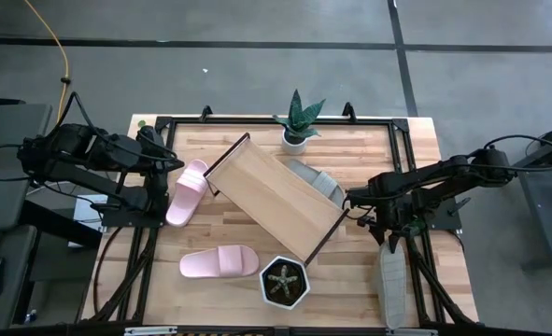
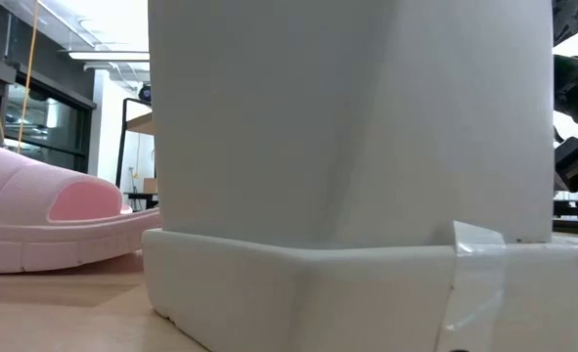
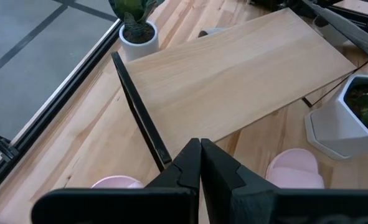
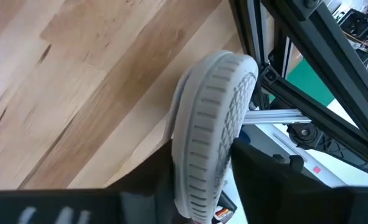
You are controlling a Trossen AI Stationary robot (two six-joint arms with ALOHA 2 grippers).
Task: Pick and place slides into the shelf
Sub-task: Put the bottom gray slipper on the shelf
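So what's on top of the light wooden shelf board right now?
Nothing: the light wooden shelf board is bare. One grey-beige ribbed slide lies partly hidden beyond its far edge; how much runs beneath is covered. The right end effector holds another grey-beige slide.

both arms [image 1: 89, 154] are chunky matte black with loose black cables, and the fingers [image 3: 184, 171] are black too
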